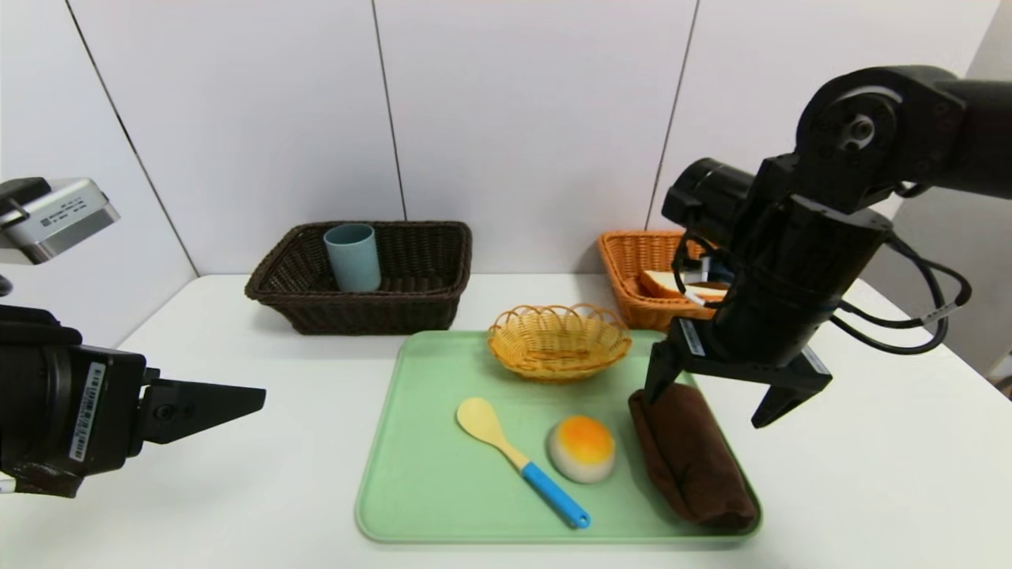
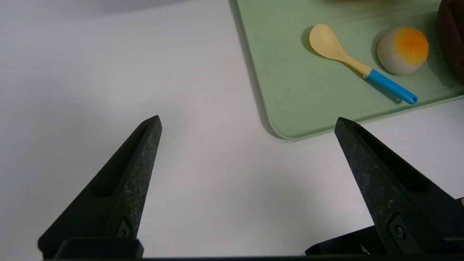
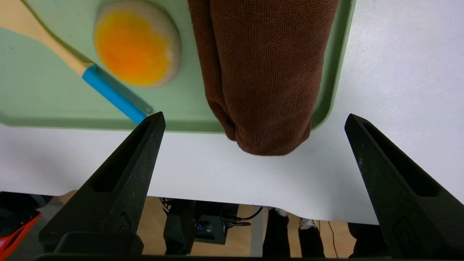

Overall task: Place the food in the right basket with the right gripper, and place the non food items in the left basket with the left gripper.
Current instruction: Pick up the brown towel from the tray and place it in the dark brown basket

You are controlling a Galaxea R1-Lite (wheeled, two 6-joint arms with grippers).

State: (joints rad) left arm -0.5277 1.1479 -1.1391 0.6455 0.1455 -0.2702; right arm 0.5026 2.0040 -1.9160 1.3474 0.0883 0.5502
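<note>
Nearest, the left gripper (image 1: 237,399) hovers over the tabletop (image 1: 237,490), fingers spread wide and empty. On the green tray (image 1: 411,474) lie spoon (image 1: 518,458), bun (image 1: 582,448) and towel (image 1: 689,454). The right gripper (image 1: 708,403) hangs wide open, empty, above the towel. Farther back, the cup (image 1: 353,257) stands in the left basket (image 1: 427,304); bread slice (image 1: 660,283) lies in the right basket (image 1: 628,257).

A white table (image 1: 261,442) stands against a wall of pale panels (image 1: 522,118) split by thin dark seams. Below the table's near edge, a wooden floor (image 3: 152,228) shows.
</note>
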